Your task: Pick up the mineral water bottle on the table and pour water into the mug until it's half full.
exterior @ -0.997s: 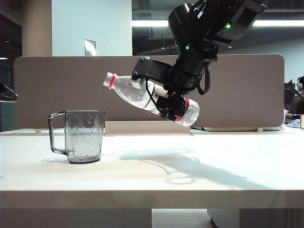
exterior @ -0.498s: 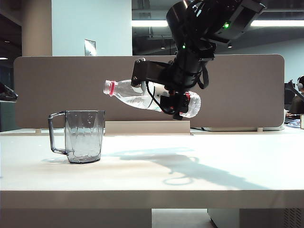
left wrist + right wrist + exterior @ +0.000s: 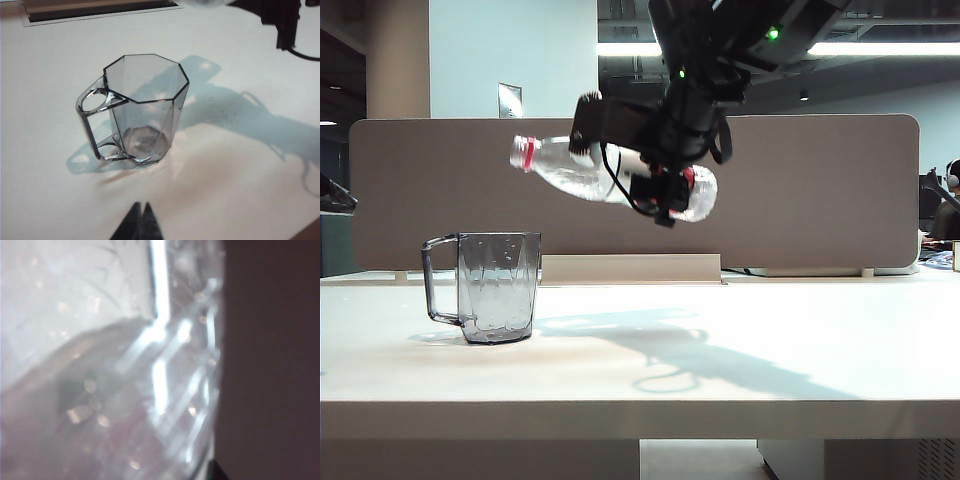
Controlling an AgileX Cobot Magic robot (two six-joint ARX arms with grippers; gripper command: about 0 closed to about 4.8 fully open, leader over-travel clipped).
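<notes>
The mineral water bottle (image 3: 570, 178) hangs nearly level in the air, its red-ringed neck (image 3: 527, 154) pointing left and slightly raised, high above the mug's opening. My right gripper (image 3: 655, 198) is shut around the bottle's labelled lower half. In the right wrist view blurred clear plastic of the bottle (image 3: 125, 365) fills the left two thirds of the picture. The smoky faceted mug (image 3: 500, 285) stands upright on the table (image 3: 740, 370), handle to the left, with no water showing inside; it also shows in the left wrist view, mug (image 3: 142, 105). My left gripper (image 3: 141, 206) is shut and empty, hovering short of the mug.
A brown divider panel (image 3: 820, 180) runs behind the table, with a low cream strip (image 3: 630, 268) at its foot. The arm's shadow (image 3: 720, 355) falls across the table to the right of the mug. The table's thick front edge (image 3: 640, 420) is near the camera.
The right arm has carried the bottle left and upward. The bottle has flattened from a steeper neck-up tilt, and its neck now hangs over the mug. Mug and left gripper stayed still.
</notes>
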